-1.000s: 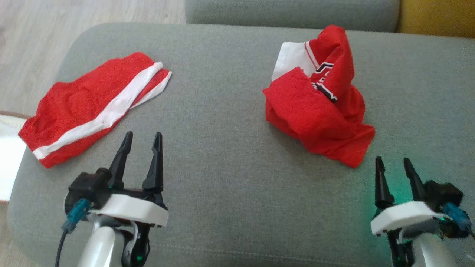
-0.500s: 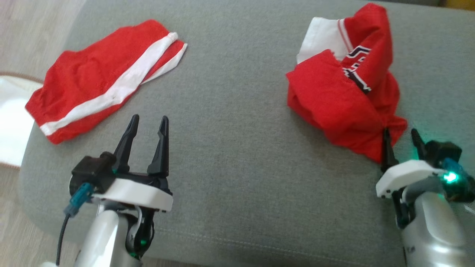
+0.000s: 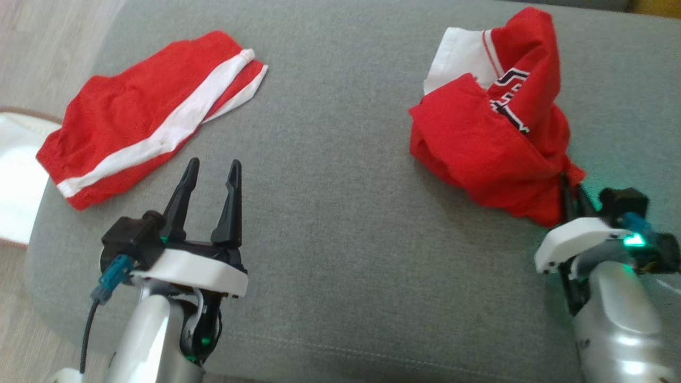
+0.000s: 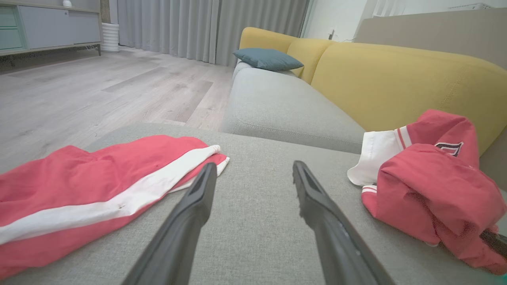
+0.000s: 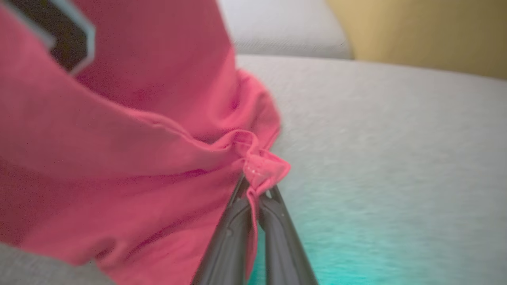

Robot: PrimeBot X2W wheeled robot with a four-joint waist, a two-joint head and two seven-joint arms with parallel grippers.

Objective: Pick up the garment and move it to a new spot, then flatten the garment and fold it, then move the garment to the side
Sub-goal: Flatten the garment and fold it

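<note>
The garment [image 3: 489, 138], a crumpled red jersey with white trim and a black-and-white logo, lies heaped on the right of the grey cushion [image 3: 330, 159]. My right gripper [image 3: 572, 186] is shut on its near right corner; in the right wrist view the red hem [image 5: 257, 170] is pinched between the two dark fingers [image 5: 273, 229]. My left gripper [image 3: 210, 170] hovers open over bare cushion at the lower left, holding nothing. In the left wrist view the garment [image 4: 427, 186] sits to the right of the open fingers [image 4: 198, 206].
Red shorts with a white stripe [image 3: 149, 117] lie flat on the cushion's left part, also to the left in the left wrist view [image 4: 91, 190]. A yellow sofa back [image 4: 396, 79] and a blue pillow [image 4: 267, 58] stand behind. Wood floor [image 4: 79, 91] lies to the left.
My right gripper moved forward onto the garment's near corner and closed on it. The head camera tilted down and shifted. The left gripper kept its place, open.
</note>
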